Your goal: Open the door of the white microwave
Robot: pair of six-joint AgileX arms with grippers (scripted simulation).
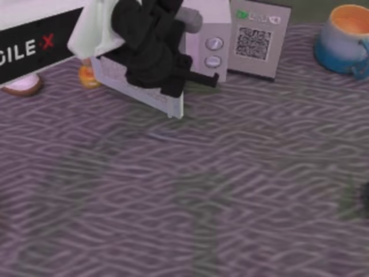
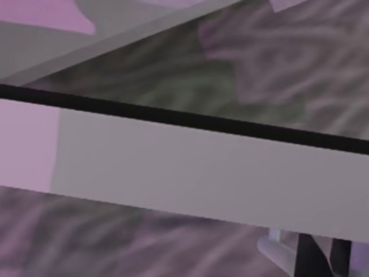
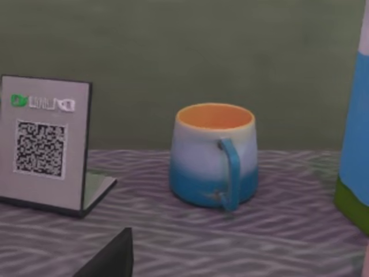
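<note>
A purple-grey wavy-patterned tabletop is spreading across the top view, with its whole near and middle area lying open and every object crowding the far edge. The white microwave is sitting at that far edge, left of centre, showing two round knobs on its front panel. Its door is standing swung outward at an angle, its free edge pointing toward the open middle of the tabletop. The left arm is reaching over the microwave, and the left gripper is sitting just in front of the knob panel, beside the door's inner face; whether its jaws are released or clenched cannot be told. A grey QR-code placard is standing just right of the microwave. A blue mug with an orange inside is resting near the far right corner, apart from the placard. Only a dark sliver of the right gripper is showing at the right edge, its jaws unreadable.
</note>
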